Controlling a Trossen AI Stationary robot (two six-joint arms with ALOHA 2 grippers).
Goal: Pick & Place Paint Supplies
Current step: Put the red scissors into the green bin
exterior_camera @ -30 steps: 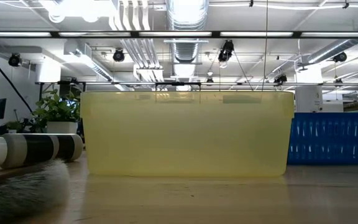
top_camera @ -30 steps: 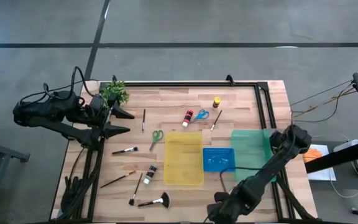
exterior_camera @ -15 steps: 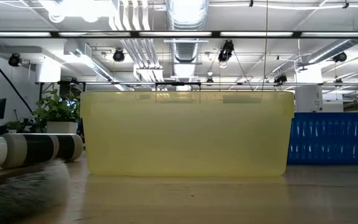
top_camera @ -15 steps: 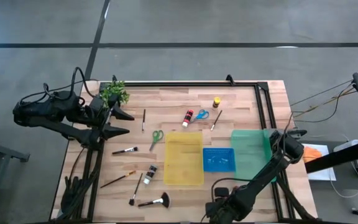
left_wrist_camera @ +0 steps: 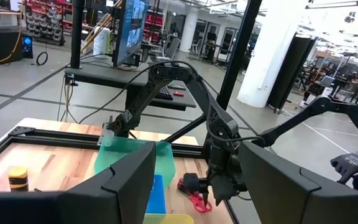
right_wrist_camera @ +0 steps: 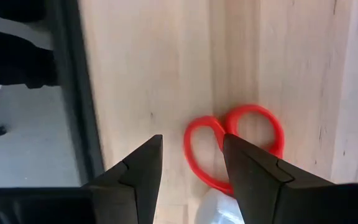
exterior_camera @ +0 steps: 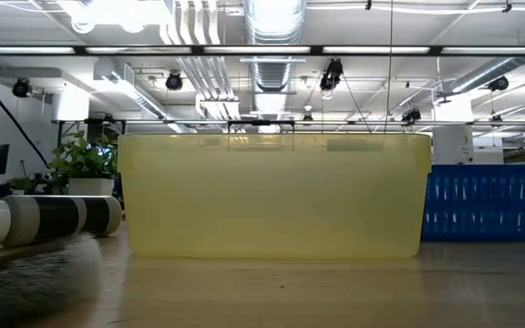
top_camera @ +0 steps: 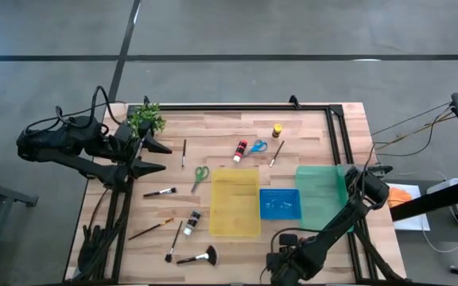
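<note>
Where wood shows, red-handled scissors [right_wrist_camera: 235, 146] flat.

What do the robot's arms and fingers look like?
Both arms are black and built from thick jointed links. The left arm has black cables looping over it, and its fingers taper to sharp, flat points. The right arm is slim with a rounded elbow joint. The right gripper also has black fingers, wedge-shaped with angled edges. No markings show.
</note>
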